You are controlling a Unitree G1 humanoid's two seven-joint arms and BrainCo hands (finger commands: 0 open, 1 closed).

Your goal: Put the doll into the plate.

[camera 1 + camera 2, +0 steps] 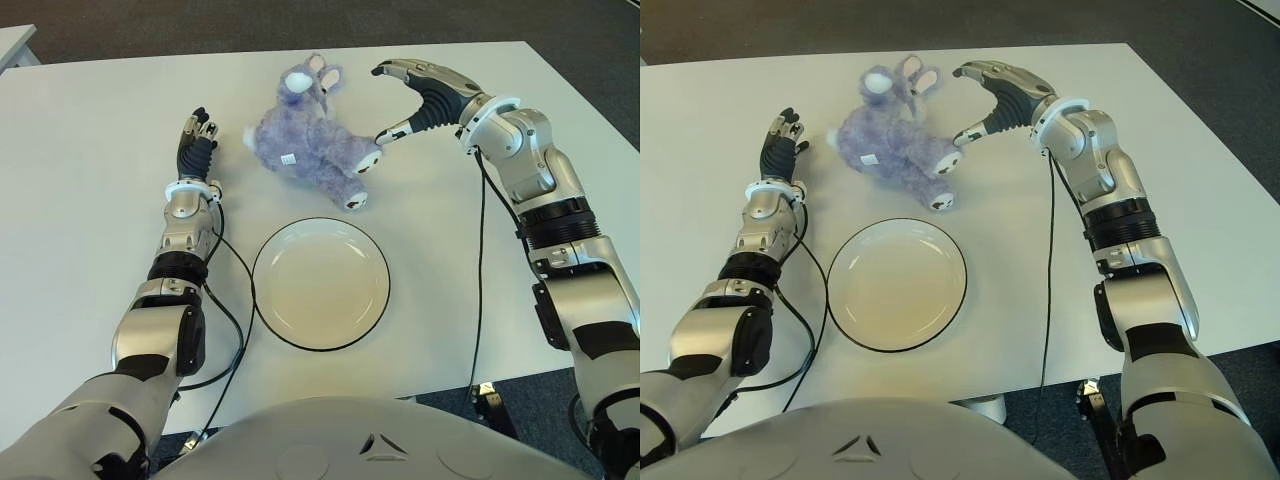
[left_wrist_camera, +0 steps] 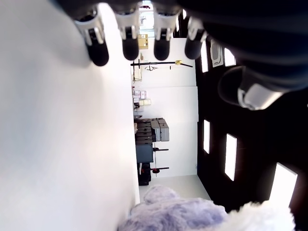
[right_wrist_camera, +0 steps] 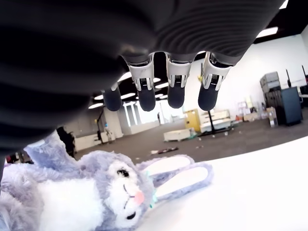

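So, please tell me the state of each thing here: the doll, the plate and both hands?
Doll: lying on the table, outside the plate.
Plate: empty, upright.
Right hand: open, arched beside the doll, holding nothing.
Left hand: open, left of the doll.

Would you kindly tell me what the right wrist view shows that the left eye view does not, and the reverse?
Only the right wrist view shows the doll's face close up, with its eye, pink nose and long ears, beneath the spread fingers of the right hand, plus a room beyond the table.

Only the left eye view shows the empty plate nearer the robot than the doll, and the left hand, open, to the doll's left.

Both show the doll lying on the white table and the right hand open beside it, not yet grasping.
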